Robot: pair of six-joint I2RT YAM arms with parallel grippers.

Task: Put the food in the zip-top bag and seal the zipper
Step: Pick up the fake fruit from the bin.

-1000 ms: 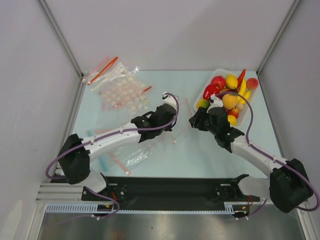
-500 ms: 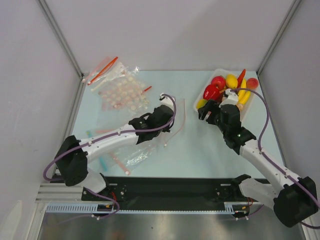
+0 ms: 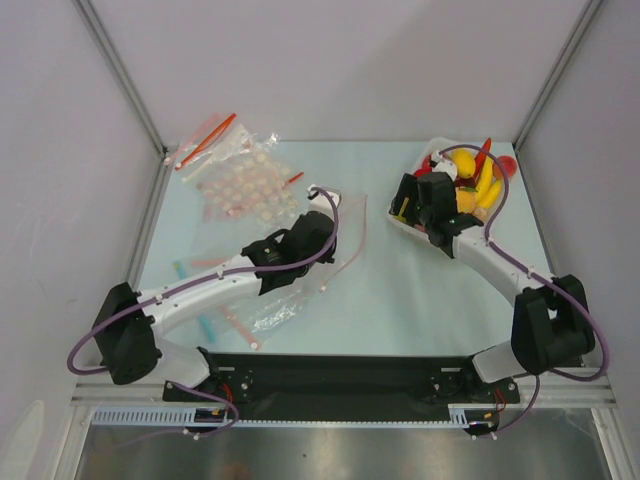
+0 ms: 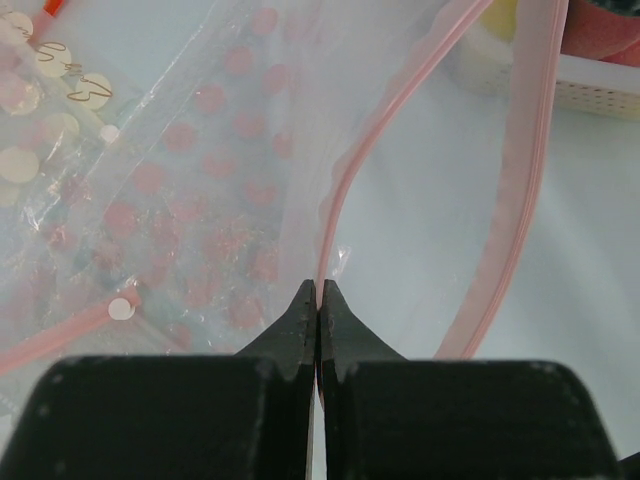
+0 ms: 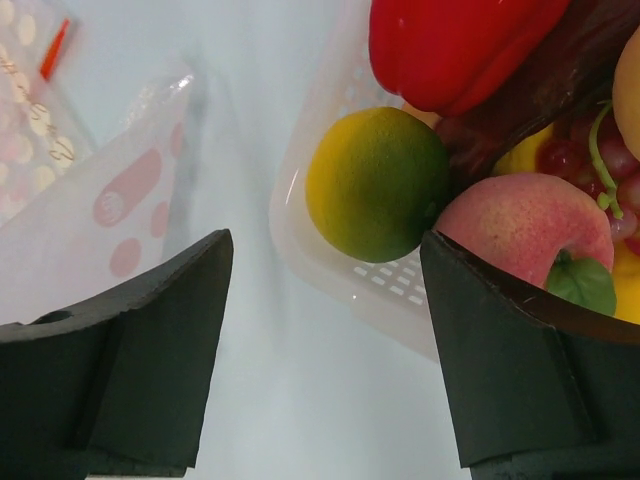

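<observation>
- Worktop: pale blue-green with white walls. Everything I list below lay on it.
- Left arm: I saw it stretched to the middle of the worktop, lying over the bag.
- Right arm: it was bent in toward the tray at the far right.
- Dotted bags: a crumpled heap at the far left, well apart from the right hand.
- Bag: clear film, at mid-worktop under the left wrist, with its mouth edge held up by the left fingers and turned toward the tray.
- Tray: white with a perforated wall, near the bag's mouth but not touching it.
- Right hand: its fingers were spread wide over the tray's near corner and held nothing.
- Left hand: it was closed tight, the tips pinching the zipper.
- Food, all in the tray:
  - Red pepper lay against a dark eggplant.
  - Peach was just beside the mango.
  - Green-yellow mango was at the corner, between the right fingers in my wrist view.
- Zipper: a pink-red strip. One run led from the left fingertips toward the tray, and the other curved beside it, apart from the first.
</observation>
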